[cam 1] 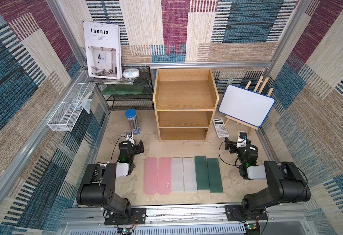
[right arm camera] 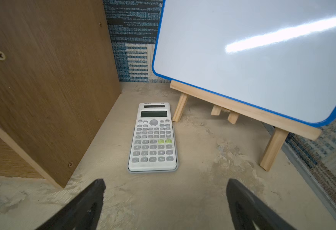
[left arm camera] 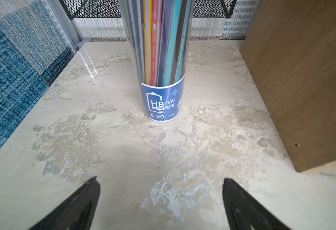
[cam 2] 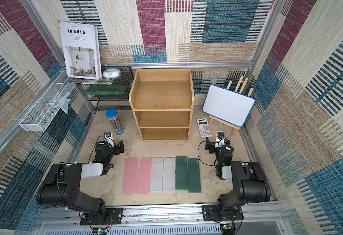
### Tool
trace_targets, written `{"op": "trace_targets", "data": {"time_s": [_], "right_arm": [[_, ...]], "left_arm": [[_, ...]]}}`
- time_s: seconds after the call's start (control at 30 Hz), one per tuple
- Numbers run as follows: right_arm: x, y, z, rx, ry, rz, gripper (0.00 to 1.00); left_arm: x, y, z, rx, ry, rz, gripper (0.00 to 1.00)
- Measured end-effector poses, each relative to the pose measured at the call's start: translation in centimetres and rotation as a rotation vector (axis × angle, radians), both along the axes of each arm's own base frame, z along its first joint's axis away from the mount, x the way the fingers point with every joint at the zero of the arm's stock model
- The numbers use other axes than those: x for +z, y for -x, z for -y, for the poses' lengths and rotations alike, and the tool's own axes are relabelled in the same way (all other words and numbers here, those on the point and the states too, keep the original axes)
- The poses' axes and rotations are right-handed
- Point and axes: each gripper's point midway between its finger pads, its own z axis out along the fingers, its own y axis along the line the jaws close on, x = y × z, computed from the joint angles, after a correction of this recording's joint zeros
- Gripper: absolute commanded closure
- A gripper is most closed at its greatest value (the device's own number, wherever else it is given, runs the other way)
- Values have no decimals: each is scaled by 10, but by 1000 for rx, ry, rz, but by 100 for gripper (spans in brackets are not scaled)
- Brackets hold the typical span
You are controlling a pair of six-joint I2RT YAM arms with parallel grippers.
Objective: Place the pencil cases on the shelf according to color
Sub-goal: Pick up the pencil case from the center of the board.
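Note:
Pencil cases lie side by side near the table's front edge in both top views: two pink [cam 1: 151, 176] [cam 2: 131, 176], two frosted white [cam 1: 176, 175] [cam 2: 156, 175] and two dark green [cam 1: 201, 173] [cam 2: 181, 173]. Behind them stands the light-oak shelf [cam 1: 184, 97] [cam 2: 162, 95], all three tiers bare. My left gripper [cam 1: 139, 147] [left arm camera: 160, 179] hovers open left of the row, holding nothing. On the other side of the row my right gripper [cam 1: 228, 145] [right arm camera: 165, 180] is open too, with only table between its fingers. The shelf's side panels [left arm camera: 302, 79] [right arm camera: 43, 79] show in both wrist views.
A clear tube of pencils [cam 1: 133, 122] [left arm camera: 162, 79] stands ahead of the left gripper. A calculator [cam 1: 220, 127] [right arm camera: 153, 139] and a whiteboard on an easel [cam 1: 247, 104] sit ahead of the right one. A black mesh rack [cam 1: 130, 97] and white wire basket [cam 1: 69, 114] are back left.

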Motion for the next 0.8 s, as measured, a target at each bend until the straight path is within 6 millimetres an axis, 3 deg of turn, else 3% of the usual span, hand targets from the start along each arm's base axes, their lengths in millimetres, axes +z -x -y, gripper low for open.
{"op": "trace_targets", "data": {"time_s": [0.8], "right_arm": [[2,-3,0,-2,-5,-10,1]], "left_arm": [[0,0,-1,0,2,0,2]]}}
